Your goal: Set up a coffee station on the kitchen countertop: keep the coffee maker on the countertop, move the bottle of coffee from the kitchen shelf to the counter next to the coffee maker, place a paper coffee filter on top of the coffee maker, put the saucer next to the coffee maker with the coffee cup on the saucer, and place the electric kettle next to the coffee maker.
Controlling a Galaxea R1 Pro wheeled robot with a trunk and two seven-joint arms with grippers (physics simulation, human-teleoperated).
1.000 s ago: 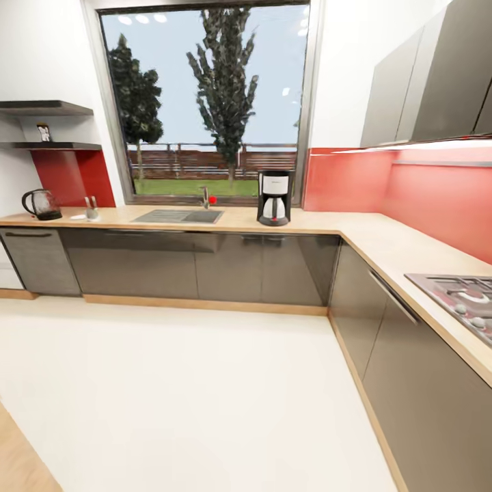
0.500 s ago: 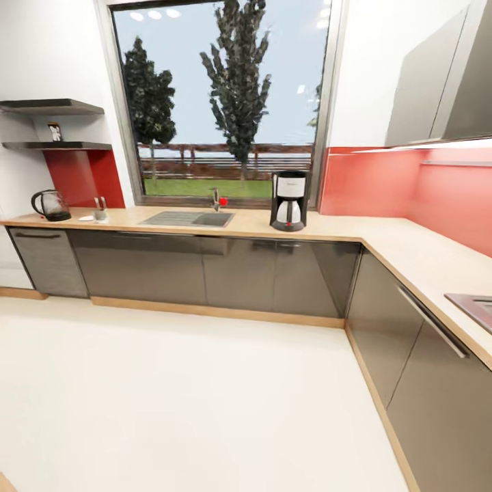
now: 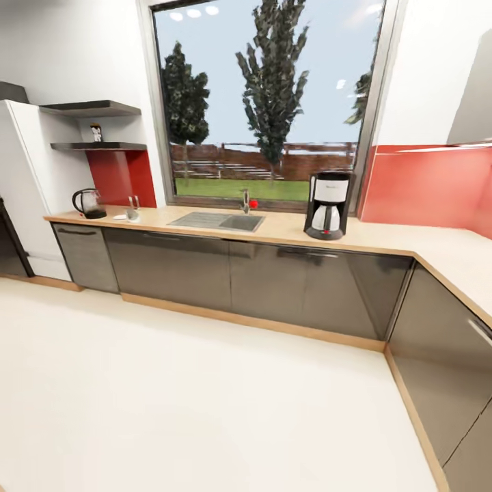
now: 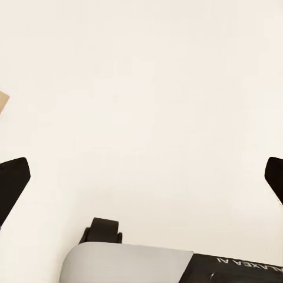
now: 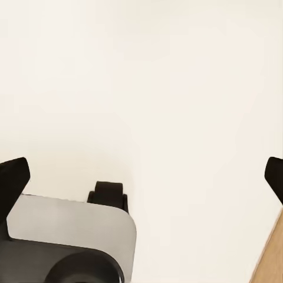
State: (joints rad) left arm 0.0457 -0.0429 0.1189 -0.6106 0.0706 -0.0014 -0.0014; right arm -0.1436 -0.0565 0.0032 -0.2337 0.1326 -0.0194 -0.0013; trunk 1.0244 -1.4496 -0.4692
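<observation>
Both grippers hang wide open over bare floor, so roll toward the countertop's (image 3: pixel 383 239) left end, probably for the electric kettle (image 3: pixel 89 203).

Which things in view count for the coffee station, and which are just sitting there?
For the job:
coffee maker
kettle
coffee jar on the shelf
worktop
small white items beside the kettle, too small to identify

Just there:
sink
tap
window
fridge
</observation>
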